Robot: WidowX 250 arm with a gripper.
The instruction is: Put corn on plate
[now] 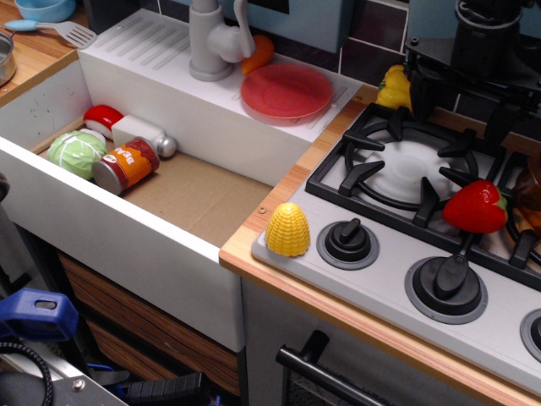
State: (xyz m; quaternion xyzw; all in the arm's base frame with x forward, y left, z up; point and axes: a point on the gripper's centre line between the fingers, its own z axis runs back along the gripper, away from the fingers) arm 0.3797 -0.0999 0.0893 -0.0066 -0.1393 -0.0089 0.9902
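Domed yellow corn [287,230], rows of kernel bumps, upright at the stove [397,279] panel's front-left corner on the worktop [254,241]. Smooth red plate [286,93] behind the sink [169,190]. Fingers open and empty.

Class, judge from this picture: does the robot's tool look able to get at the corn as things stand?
Probably yes. The corn stands upright and alone at the stove's front left corner, open from above, with only a knob beside it. The tool is barely visible at top right, its fingers open and empty.
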